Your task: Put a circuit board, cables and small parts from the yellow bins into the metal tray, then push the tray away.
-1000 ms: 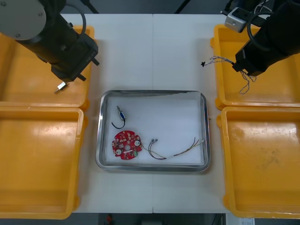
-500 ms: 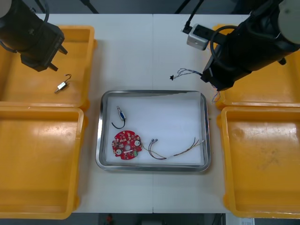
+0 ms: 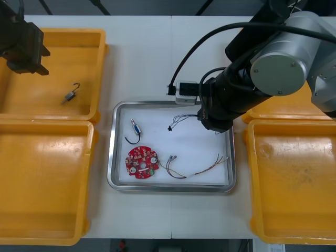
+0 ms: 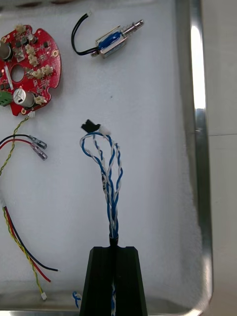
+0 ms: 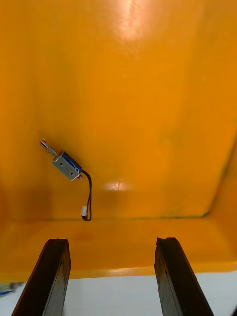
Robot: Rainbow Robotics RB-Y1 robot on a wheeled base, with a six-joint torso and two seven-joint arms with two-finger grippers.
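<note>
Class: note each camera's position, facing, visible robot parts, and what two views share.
Front view: overhead, looking down at the table; left arm, right arm.
Right wrist view: wrist-mounted, facing the metal tray; right end effector shut on blue-white cable.
Left wrist view: wrist-mounted, facing a yellow bin; left end effector open.
Shared: circuit board, front and right wrist.

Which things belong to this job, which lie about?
In hand: right pincer shut on blue and white cable; metal tray.
Lying about: circuit board, red and yellow cable, small metal part in tray; another small metal part in yellow bin; left pincer, open.
</note>
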